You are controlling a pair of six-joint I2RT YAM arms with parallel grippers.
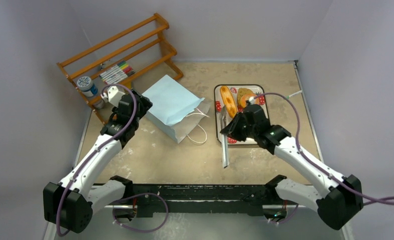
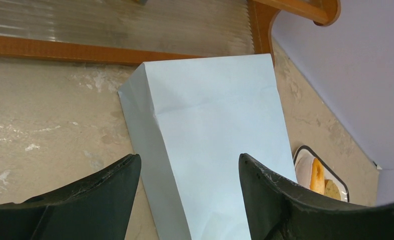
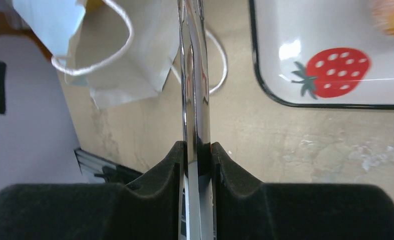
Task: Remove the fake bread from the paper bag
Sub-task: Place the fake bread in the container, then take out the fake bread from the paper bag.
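The light blue paper bag (image 1: 172, 102) lies flat on the table, its white mouth and string handles (image 1: 200, 131) toward the near right. My left gripper (image 1: 134, 107) is open and hovers over the bag's closed far end (image 2: 210, 130), touching nothing. My right gripper (image 1: 230, 131) is shut on shiny metal tongs (image 3: 194, 75). A long golden loaf (image 1: 229, 101) and a brown slice (image 1: 245, 94) lie on the strawberry-print tray (image 1: 259, 140). A yellow bit (image 3: 94, 4) shows at the bag's mouth.
A wooden rack (image 1: 119, 50) stands at the back left, with coloured markers (image 1: 117, 72) and a small jar (image 1: 87, 86) on it. The tray also shows in the right wrist view (image 3: 335, 95), just right of the tongs. Grey walls enclose the table.
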